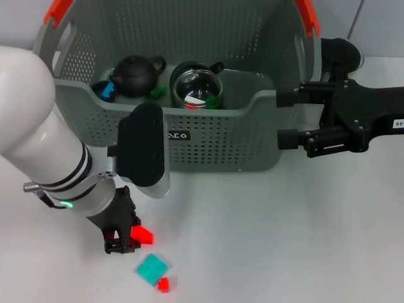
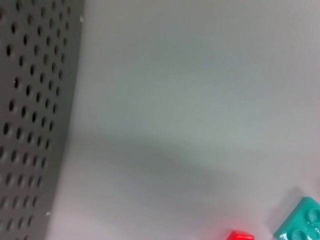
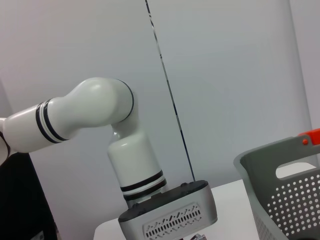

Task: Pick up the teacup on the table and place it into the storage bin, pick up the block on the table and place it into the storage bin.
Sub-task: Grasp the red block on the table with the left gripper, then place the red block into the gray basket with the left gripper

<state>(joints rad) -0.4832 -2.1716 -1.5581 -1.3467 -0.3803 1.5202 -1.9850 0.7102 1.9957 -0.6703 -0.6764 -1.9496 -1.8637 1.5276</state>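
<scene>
— Holding what? Left gripper (image 1: 126, 240) fingers closing on red block (image 1: 142, 235), low over counter (image 1: 265, 240).
— Remaining? Carrying to storage bin (image 1: 214, 142); teacup (image 1: 196, 87) sitting inside. Right gripper (image 1: 285, 118) idling open.

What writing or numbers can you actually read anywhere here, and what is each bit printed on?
"ACO" or similar: white letters on a small black label on the front wall of the storage bin; its start is hidden behind the left arm, so the full word is unclear.
"90" or similar: a white sticker on the right arm, cut off by the picture's edge and too small to be sure of.
Nothing readable in either wrist view.
</scene>
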